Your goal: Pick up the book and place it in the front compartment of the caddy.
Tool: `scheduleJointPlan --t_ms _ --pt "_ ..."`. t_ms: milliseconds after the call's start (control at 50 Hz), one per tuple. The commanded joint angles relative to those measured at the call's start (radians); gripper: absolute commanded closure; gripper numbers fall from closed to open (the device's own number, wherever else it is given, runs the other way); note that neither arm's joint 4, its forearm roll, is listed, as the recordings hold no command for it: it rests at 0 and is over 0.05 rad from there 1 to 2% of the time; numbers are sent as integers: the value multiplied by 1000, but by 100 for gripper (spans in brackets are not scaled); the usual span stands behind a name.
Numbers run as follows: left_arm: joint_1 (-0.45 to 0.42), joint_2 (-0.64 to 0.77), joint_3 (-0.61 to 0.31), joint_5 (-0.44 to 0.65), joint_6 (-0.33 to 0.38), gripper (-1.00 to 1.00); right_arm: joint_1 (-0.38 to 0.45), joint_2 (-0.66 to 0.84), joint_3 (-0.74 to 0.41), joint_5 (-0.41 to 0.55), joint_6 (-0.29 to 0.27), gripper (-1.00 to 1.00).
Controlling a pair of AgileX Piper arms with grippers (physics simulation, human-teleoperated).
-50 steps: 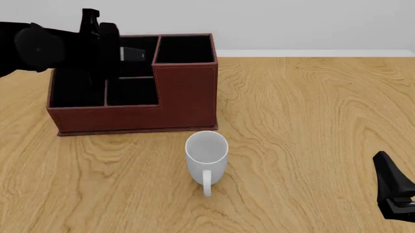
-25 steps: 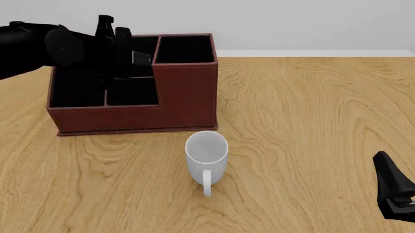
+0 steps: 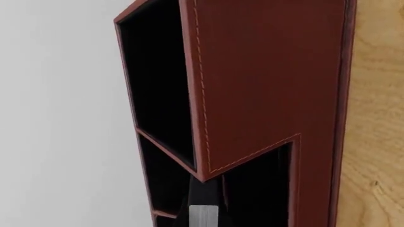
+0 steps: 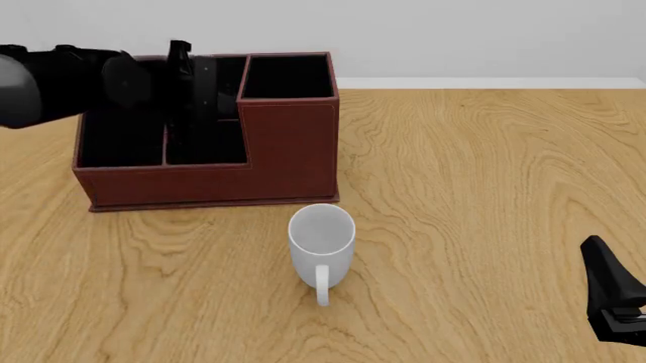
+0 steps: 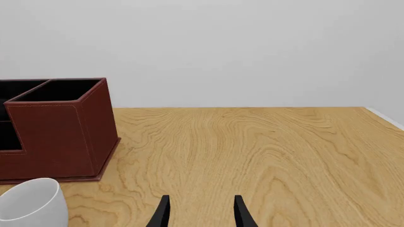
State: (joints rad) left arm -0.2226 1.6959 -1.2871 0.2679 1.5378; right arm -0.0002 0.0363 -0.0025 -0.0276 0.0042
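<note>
The red-brown caddy (image 4: 287, 151) stands at the table's far left, its taller square section at the right end. My left gripper (image 4: 184, 113) reaches down into it, just left of that tall section, over the front middle compartment. In the left wrist view the book (image 3: 203, 215) shows as a grey-white page edge clamped between black fingers, right beside the caddy (image 3: 265, 85) wall. In the front view the black book blends into the dark gripper and interior. My right gripper (image 5: 200, 215) sits open and empty near the table's front right corner (image 4: 613, 299).
A white mug (image 4: 321, 240) stands upright in front of the caddy, handle toward me; it also shows in the right wrist view as a mug (image 5: 28, 203) rim. The wooden table (image 4: 485, 189) stretches to the right, with a pale wall behind.
The left arm has moved right and lower over the caddy with the book. The book's white edge, seen earlier above the rear compartment, is now lost in the dark interior. The right arm stayed still.
</note>
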Motion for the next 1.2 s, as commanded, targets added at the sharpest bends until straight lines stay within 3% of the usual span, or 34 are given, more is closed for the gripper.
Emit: scheduleJointPlan --t_ms 20,900,1140,1160,1200 --pt "6 31 -18 -22 15 100 0 0 0 0 0 -100" --pt "26 152 -75 -77 24 100 0 0 0 0 0 -100" --pt "47 184 -78 -168 85 100 0 -1 0 0 0 -100" --pt "51 191 -91 -186 85 -100 0 -1 0 0 0 -100" --pt "50 188 -95 -186 88 -100 0 0 0 0 0 -100"
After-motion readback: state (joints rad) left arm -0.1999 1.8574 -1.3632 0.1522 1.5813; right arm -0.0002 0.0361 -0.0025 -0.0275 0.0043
